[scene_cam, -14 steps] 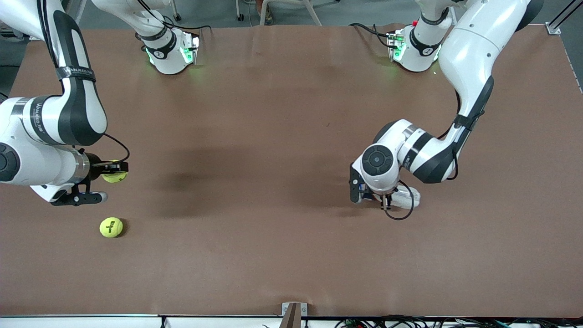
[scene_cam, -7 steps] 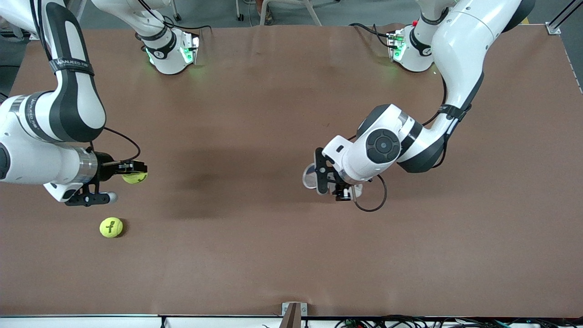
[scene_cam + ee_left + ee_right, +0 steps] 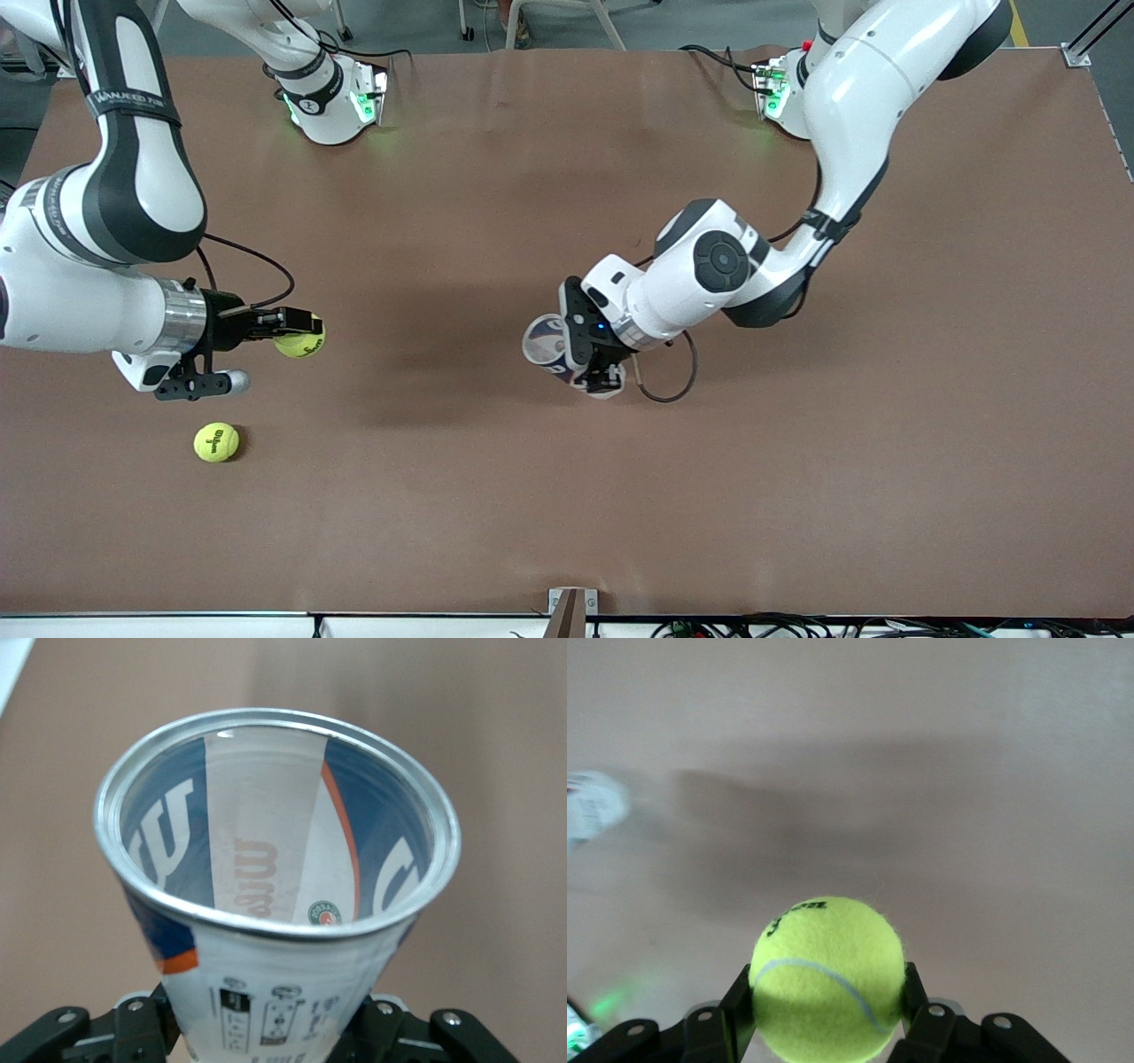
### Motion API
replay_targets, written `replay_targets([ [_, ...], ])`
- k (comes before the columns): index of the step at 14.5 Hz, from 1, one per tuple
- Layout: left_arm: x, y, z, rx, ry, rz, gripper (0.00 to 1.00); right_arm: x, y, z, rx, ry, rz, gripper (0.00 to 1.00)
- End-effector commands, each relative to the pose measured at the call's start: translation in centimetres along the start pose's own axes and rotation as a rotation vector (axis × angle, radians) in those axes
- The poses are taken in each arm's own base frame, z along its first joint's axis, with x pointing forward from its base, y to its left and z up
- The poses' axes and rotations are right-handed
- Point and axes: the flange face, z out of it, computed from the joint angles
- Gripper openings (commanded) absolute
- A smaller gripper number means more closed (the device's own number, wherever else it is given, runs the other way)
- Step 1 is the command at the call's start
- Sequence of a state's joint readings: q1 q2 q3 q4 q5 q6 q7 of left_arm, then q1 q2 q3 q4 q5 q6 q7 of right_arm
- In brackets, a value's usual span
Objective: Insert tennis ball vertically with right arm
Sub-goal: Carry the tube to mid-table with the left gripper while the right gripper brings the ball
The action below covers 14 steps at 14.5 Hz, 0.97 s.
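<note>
Both grippers have swung toward mid-table: our right gripper (image 3: 297, 330) pinches a tennis ball (image 3: 299, 340) aloft, while at its three o'clock our left gripper (image 3: 592, 350) clamps the open tennis-ball can (image 3: 542, 341). At seven o'clock a second ball (image 3: 216, 441) lies on the brown table (image 3: 496, 496).

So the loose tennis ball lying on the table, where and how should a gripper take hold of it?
The loose tennis ball lies alone on the table toward the right arm's end, nothing touching it. Being round, it offers no preferred side: probably best to come straight down and close the fingers across its widest middle. The right gripper is already shut on another ball, and the left gripper holds the can.
</note>
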<state>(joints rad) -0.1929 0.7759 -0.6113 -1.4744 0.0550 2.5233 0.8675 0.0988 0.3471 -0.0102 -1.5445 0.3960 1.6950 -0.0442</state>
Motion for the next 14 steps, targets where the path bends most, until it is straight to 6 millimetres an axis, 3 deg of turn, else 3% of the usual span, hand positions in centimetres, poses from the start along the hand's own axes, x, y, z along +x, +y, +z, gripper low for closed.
replay_targets([
  [1,0.6,1.5,2.9,0.025,0.109,-0.019,0.68,-0.2,-2.9,-2.4,0.082,0.037,-0.006,0.47],
  [6,0.2,3.4,7.7,0.044,0.242,-0.079,0.68,-0.7,-7.5,-0.1,0.115,-0.009,0.088,0.47],
  [10,0.2,4.3,9.2,0.047,0.313,-0.159,0.68,-1.0,-12.6,3.0,0.129,-0.027,0.096,0.47],
  [14,-0.9,4.7,10.4,0.036,0.32,-0.217,0.68,-0.6,-15.6,7.4,0.152,-0.068,0.099,0.47],
])
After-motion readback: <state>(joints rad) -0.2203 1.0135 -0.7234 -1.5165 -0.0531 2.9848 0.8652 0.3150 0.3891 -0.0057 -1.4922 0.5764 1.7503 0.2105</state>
